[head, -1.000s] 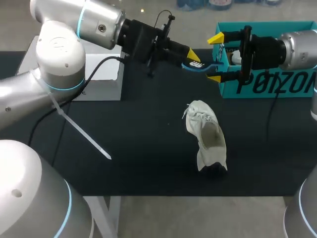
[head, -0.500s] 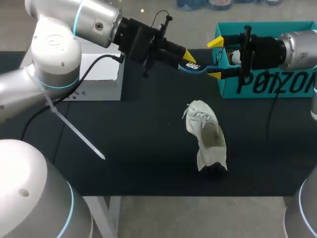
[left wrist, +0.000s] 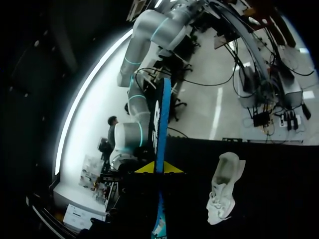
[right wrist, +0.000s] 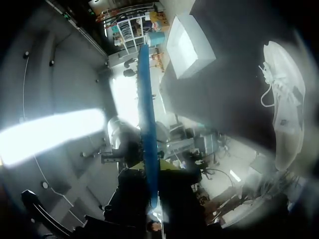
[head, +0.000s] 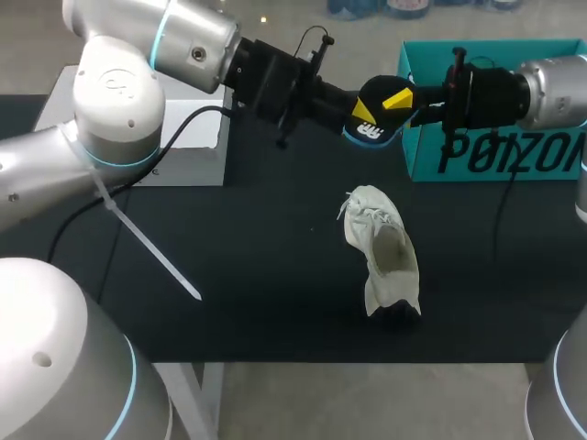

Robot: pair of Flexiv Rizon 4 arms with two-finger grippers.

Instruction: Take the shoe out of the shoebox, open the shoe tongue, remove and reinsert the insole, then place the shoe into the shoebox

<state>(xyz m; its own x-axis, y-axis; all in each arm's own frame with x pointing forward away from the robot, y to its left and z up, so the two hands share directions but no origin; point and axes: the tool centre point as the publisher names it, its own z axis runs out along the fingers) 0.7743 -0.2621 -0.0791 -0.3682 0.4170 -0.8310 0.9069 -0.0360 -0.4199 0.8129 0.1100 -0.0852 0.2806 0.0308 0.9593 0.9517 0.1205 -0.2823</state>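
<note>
showing a black face, the insole (head: 374,128) has a blue edge.

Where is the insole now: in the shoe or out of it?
Out. The left gripper and right gripper hold the insole in the air, apart from the shoe lying on the table.

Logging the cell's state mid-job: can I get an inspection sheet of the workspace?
Surface: black table.
Job's things: white shoe lying on the table, apart from the teal shoebox; insole held in the air.
Clutter: white box at the far left.
Grippers: left gripper and right gripper both shut on the insole.
Cables: black cable by the left arm; another hanging under the right.
Surroundings: nothing seen.
</note>
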